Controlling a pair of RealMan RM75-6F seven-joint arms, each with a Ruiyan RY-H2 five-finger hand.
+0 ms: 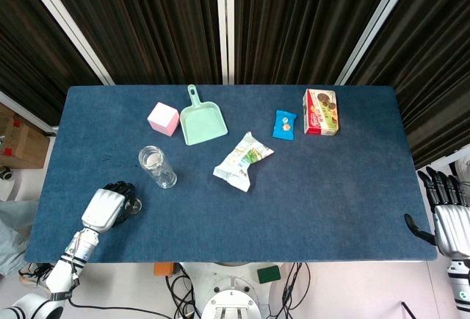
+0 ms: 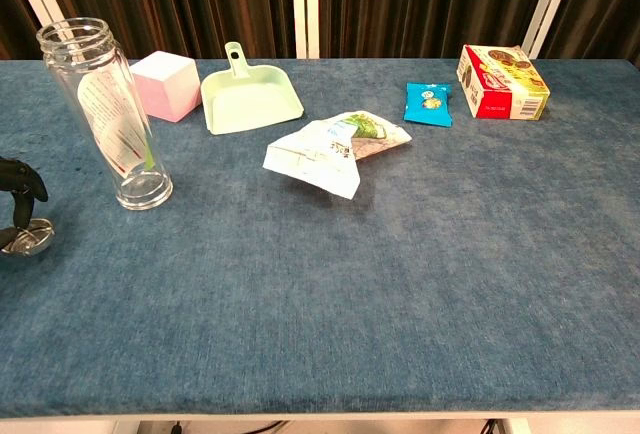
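Note:
My left hand (image 1: 109, 206) lies palm down on the blue table (image 1: 330, 187) near its front left corner. Its dark fingers (image 2: 20, 178) curl over a small round metal lid (image 2: 26, 239) that lies on the cloth. One finger reaches down to the lid (image 1: 135, 205), and I cannot tell whether the lid is pinched. A tall clear lidless bottle (image 1: 156, 166) stands upright just behind and to the right of this hand, and also shows in the chest view (image 2: 110, 114). My right hand (image 1: 448, 216) hangs off the table's right edge with its fingers spread and nothing in them.
A pink cube (image 1: 163, 118) and a mint green dustpan (image 1: 202, 122) sit at the back left. A crumpled snack bag (image 1: 242, 161) lies mid-table. A small blue packet (image 1: 283, 124) and a red biscuit box (image 1: 322, 111) lie at the back right.

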